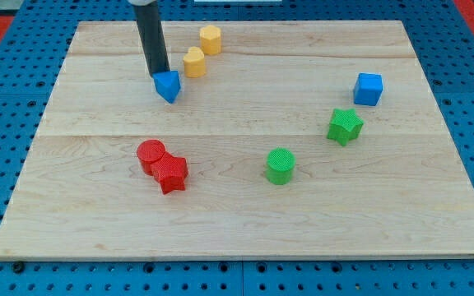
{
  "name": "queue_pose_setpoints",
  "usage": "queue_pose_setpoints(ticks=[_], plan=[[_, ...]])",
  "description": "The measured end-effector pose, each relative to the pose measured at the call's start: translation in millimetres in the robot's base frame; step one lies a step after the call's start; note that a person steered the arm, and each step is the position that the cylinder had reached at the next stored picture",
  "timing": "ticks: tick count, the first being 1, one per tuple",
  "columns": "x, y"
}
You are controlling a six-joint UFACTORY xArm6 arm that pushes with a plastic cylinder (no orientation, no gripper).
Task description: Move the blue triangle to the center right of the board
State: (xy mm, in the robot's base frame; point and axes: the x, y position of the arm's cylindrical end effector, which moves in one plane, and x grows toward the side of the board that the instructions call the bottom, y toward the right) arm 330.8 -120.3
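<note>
My tip (160, 76) touches the blue triangle (169, 85) on its left, set to shove it right; no jaws on this tool.

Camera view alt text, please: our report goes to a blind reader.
My tip touches the upper-left side of the blue triangle block near the wooden board's top left; two yellow blocks sit just right of it, with the blue cube far right.

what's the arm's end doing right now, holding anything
No claw on this arm, only a rod, so it holds nothing.
My tip sits against the blue triangle, on its upper left side.
</note>
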Motion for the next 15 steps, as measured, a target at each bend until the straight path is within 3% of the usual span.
queue_pose_setpoints(ticks=[1, 3, 4, 5, 7, 8, 9, 10, 11, 13, 15], plan=[[0.8, -29.6], [42.0, 81.5], [84.0, 87.9], [96.0, 106.6], [59.3, 186.6], [55.1, 129.4], [31.8, 130.6], [22.7, 233.6], [22.8, 263.3], [24.2, 216.6], [26.9, 220.7]])
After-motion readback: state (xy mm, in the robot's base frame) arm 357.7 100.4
